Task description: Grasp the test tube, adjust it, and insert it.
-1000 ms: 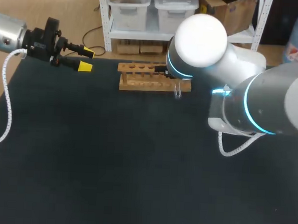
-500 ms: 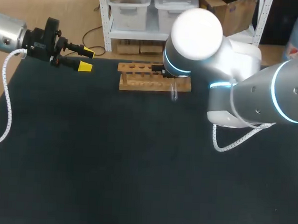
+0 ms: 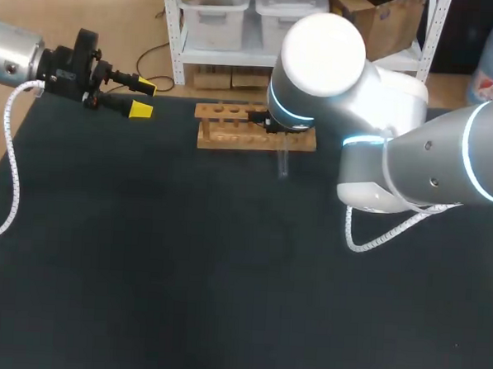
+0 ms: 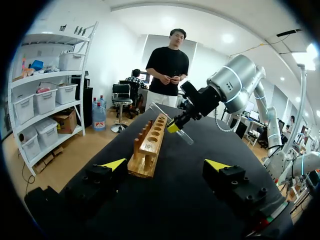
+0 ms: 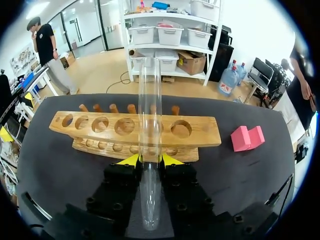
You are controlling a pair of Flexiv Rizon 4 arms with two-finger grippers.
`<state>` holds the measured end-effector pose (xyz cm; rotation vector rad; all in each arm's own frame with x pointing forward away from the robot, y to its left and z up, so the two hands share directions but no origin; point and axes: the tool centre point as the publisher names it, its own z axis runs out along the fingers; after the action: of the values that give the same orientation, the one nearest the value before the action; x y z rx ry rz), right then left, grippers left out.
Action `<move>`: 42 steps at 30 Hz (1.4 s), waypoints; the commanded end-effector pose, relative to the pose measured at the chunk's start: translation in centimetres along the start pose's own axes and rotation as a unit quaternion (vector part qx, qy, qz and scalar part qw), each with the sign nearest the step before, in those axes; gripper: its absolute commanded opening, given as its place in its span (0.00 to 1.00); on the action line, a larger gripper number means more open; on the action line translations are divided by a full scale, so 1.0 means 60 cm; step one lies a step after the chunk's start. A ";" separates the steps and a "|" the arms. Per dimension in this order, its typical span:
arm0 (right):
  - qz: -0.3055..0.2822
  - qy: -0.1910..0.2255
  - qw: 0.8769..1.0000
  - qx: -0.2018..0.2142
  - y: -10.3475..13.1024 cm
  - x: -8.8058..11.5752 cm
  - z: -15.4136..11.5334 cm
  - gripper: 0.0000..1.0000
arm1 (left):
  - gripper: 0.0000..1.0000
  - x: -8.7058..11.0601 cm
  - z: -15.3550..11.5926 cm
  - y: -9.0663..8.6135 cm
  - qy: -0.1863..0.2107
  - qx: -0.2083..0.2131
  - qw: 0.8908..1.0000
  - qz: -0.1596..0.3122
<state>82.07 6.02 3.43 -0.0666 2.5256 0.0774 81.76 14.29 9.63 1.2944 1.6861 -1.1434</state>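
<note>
A clear glass test tube (image 5: pixel 150 100) is gripped near the middle of its length between the yellow tips of my right gripper (image 5: pixel 150 160), and it stands just in front of the wooden rack (image 5: pixel 200 131). In the head view the tube (image 3: pixel 282 163) hangs at the near edge of the rack (image 3: pixel 233 128), near its right end, and my right arm's large joint hides the gripper. The left wrist view shows the right gripper (image 4: pixel 174 127) holding the tube (image 4: pixel 186 138) slanted beside the rack (image 4: pixel 150 145). My left gripper (image 3: pixel 143 97) is open and empty at the table's far left, well away from the rack.
A pink block (image 5: pixel 246 138) lies on the black table (image 3: pixel 184 264) beside the rack's right end. The rack's row of holes holds no tubes. The rack stands close to the table's far edge.
My right arm has shifted a little to the left along the rack, carrying the tube with it. The left arm has not moved.
</note>
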 end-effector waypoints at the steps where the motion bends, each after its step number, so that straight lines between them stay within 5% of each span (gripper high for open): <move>1: 0.000 0.000 1.000 0.000 -0.002 0.002 0.003 0.00 | 1.00 0.002 0.000 0.001 -0.001 0.000 1.000 0.001; 20: 0.010 0.008 1.000 0.004 -0.002 0.012 -0.013 0.00 | 1.00 0.002 0.000 0.001 -0.001 0.000 1.000 0.001; 42: 0.032 -0.036 0.998 0.032 -0.007 0.010 -0.161 0.00 | 1.00 0.002 0.000 0.001 -0.001 0.000 1.000 0.001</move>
<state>77.85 5.78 9.80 0.0426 2.4879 0.0183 81.76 14.29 9.63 1.2944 1.6861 -1.1434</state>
